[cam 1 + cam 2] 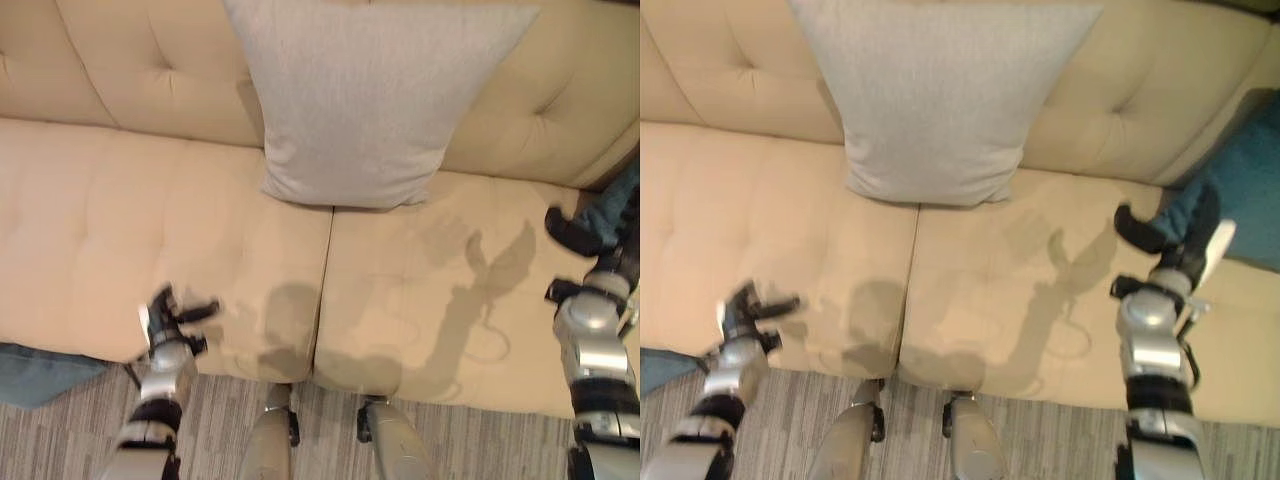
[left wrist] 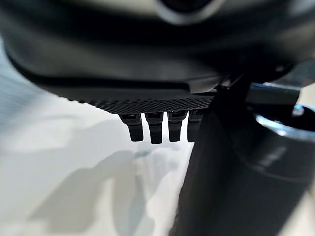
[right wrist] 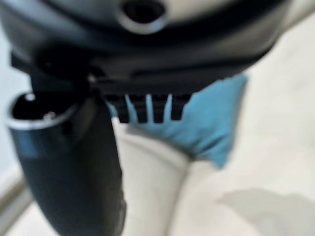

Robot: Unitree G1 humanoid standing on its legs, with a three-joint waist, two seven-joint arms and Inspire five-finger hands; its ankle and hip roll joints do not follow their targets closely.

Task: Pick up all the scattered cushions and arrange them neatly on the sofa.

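A light grey square fabric cushion [image 1: 368, 95] stands upright against the backrest of the beige tufted sofa [image 1: 100, 230], over the seam between its 2 seat pads. The left robot hand [image 1: 172, 318] hovers over the seat's front edge, fingers apart, empty. The right robot hand [image 1: 1175, 240], fingers spread, reaches toward a blue fabric cushion [image 1: 1250, 190] at the sofa's right end. Another blue cushion [image 1: 40, 370] lies on the striped grey carpet [image 1: 220, 430].

Legible text, labels, numbers, signs: none, neither on the grey cushion [image 1: 360, 100] nor on the beige sofa [image 1: 120, 240].
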